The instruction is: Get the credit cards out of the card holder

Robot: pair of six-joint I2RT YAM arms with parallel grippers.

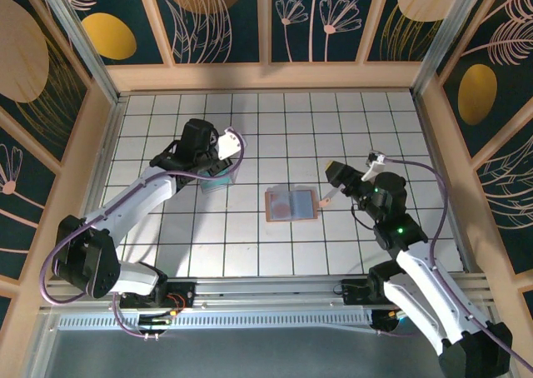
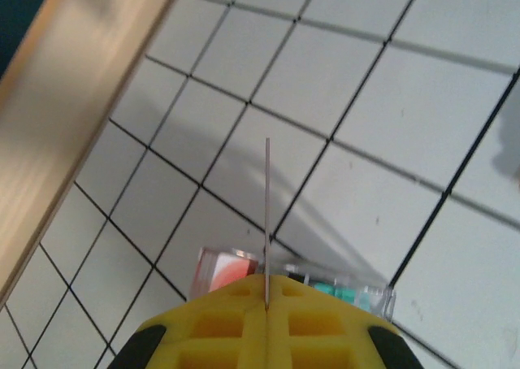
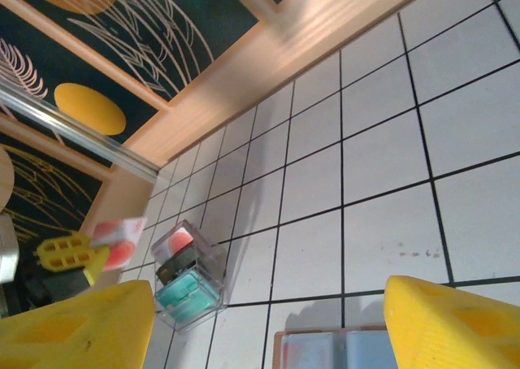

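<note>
One credit card (image 2: 267,206), pinched by its edge in the left claw (image 2: 267,286), may slip; the right claw (image 3: 268,320) gapes beside the card holder (image 3: 341,354).

Glossy clear plastic box (image 3: 188,275); matt tiled table (image 1: 250,253); wooden frame (image 1: 266,77); matt yellow right tool fingers (image 3: 455,324)

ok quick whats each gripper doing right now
left gripper: closed on a credit card, seen edge-on.
right gripper: open, fingers wide apart.
</note>
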